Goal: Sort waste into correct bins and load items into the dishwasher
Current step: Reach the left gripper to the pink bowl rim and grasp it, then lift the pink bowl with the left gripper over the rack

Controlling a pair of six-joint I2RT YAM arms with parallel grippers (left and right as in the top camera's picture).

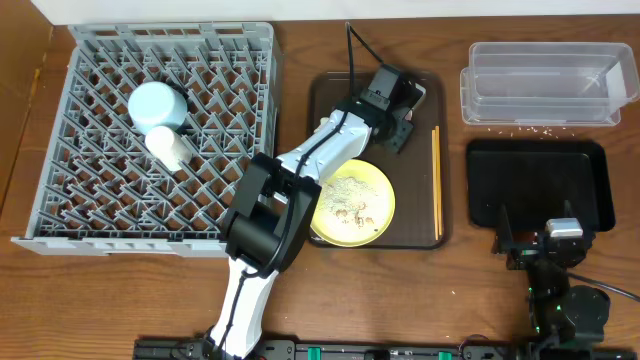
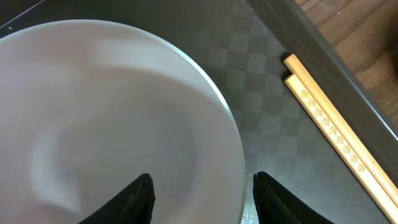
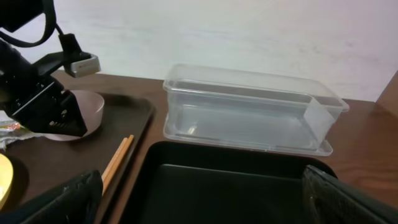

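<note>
Overhead: the grey dish rack [image 1: 60, 190] is seen at 9 o'clock on the counter [image 1: 300, 300], with the light blue bowl [image 1: 158, 104] and the small white cup [image 1: 168, 146] set touching on its lattice floor. At the centre lies the dark brown serving tray [image 1: 412, 232]. On it, the pale yellow plate [image 1: 352, 205] is strewn with beige crumbs [image 1: 350, 200] at 6 o'clock, and the wooden chopsticks [image 1: 436, 180] are laid along its 3 o'clock edge. The left end effector [image 1: 398, 116] is held over the tray's 12 o'clock end. The clear tub [image 1: 548, 85] is found at 2 o'clock and the black tray [image 1: 540, 180] at 4 o'clock, with loose crumbs scattered between them.

Left wrist: the pale pink bowl [image 2: 112, 124] fills the view. The fingers [image 2: 140, 199] are spread apart, one over the bowl's inside and one outside its rim. A small printed chevron pattern is seen on the chopsticks. No writing can be read.

Right wrist: the right end effector [image 3: 205, 208] is held wide apart above the black tray. The tub lies beyond it at 12 o'clock. At 9 o'clock a scrap of the crumpled wrapper [image 3: 9, 128] is glimpsed, its print too small to be read.
</note>
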